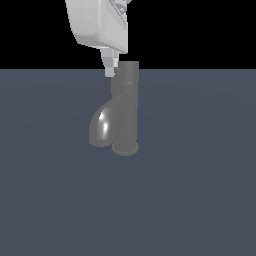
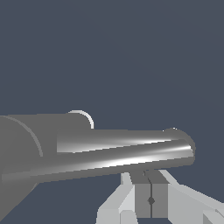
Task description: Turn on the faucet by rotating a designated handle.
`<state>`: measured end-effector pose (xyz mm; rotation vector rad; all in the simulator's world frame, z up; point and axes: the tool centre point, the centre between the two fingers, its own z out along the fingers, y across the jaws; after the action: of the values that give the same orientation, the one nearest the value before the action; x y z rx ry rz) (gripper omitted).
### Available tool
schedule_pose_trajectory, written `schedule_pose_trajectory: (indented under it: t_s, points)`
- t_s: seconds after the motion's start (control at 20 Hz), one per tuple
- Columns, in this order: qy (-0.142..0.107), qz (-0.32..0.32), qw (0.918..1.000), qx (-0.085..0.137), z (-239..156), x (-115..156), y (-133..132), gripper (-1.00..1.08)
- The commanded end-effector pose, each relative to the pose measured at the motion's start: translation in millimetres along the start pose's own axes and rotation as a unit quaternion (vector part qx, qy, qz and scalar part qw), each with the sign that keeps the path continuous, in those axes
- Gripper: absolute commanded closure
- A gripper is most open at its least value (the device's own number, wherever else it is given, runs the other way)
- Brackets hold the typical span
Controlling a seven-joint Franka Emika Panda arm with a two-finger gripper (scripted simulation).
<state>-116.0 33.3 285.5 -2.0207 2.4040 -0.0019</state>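
Standing upright on its round base on the dark worktop point(image 1: 200, 200), the faucet point(image 1: 125, 107) has its fat glossy spout point(image 1: 101, 127) curving down toward the exterior view's left. In the wrist view the handle point(image 2: 127, 153) shows as a straight shiny rod. The end effector point(image 1: 110, 67) hangs beside the faucet's top cap, its fingers point(image 2: 151, 199) pressed together and holding nothing.

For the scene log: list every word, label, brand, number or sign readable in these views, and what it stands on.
None: no readable text in either view. The faucet, its handle, the gripper and the floor are all plain, unmarked surfaces.
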Motion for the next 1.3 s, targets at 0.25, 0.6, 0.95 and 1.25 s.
schedule_pose_trajectory:
  t_s: [0.25,0.6,0.95,1.25]
  points:
    - [0.000,0.012,0.9999,-0.001,0,56,-3,1.08]
    - [0.001,0.001,1.0000,0.000,0,56,-14,1.08]
    - [0.001,0.004,1.0000,0.000,0,78,-35,1.08]
    - [0.000,0.007,1.0000,0.000,0,96,-52,1.08]
